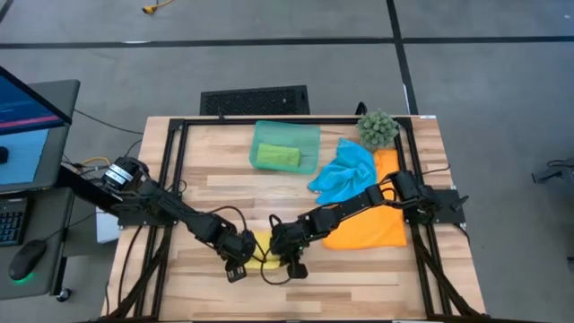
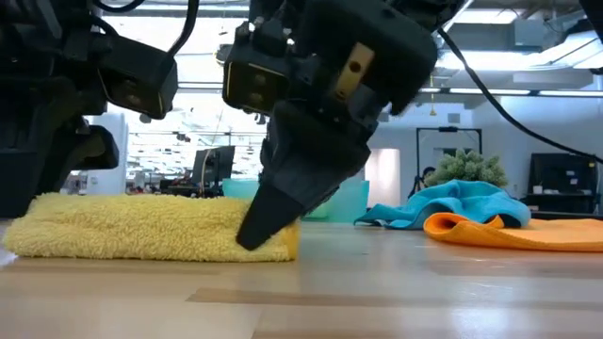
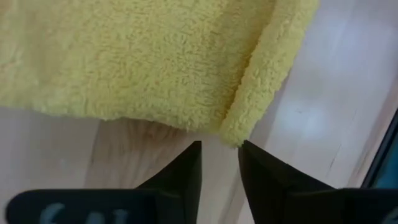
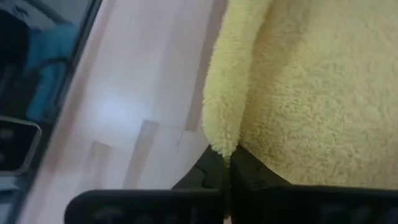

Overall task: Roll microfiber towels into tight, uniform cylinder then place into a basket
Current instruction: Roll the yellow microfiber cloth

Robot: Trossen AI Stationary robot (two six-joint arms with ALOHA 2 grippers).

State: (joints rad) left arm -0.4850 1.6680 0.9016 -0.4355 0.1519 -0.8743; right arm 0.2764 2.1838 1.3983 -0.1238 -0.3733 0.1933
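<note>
The yellow towel (image 1: 262, 244) lies flat in a low folded strip (image 2: 132, 231) near the table's front edge, between my two grippers. My left gripper (image 1: 238, 267) stands at the strip's left end, open, with the towel's hemmed corner (image 3: 235, 134) just ahead of the gap between its fingers (image 3: 219, 148). My right gripper (image 1: 294, 266) slants down at the strip's right end (image 2: 252, 237), shut. A green towel (image 1: 278, 157) lies rolled in the teal basket (image 1: 309, 135). The blue towel (image 1: 345, 175) is crumpled, partly on the orange towel (image 1: 368, 224). My left gripper is open at the yellow towel's corner; I cannot tell whether a fingertip (image 3: 247, 149) touches the hem. My right gripper pinches the tip of the towel's hemmed corner (image 4: 222, 144) between its two fingertips, slanting down from the table's right. The towel stays lying on the table.
A spiky green plant ball (image 1: 378, 128) sits at the far right corner, behind the blue and orange towels. A black frame rail (image 1: 179, 170) runs round the table's edges. Bare wood lies at the far left and along the front edge.
</note>
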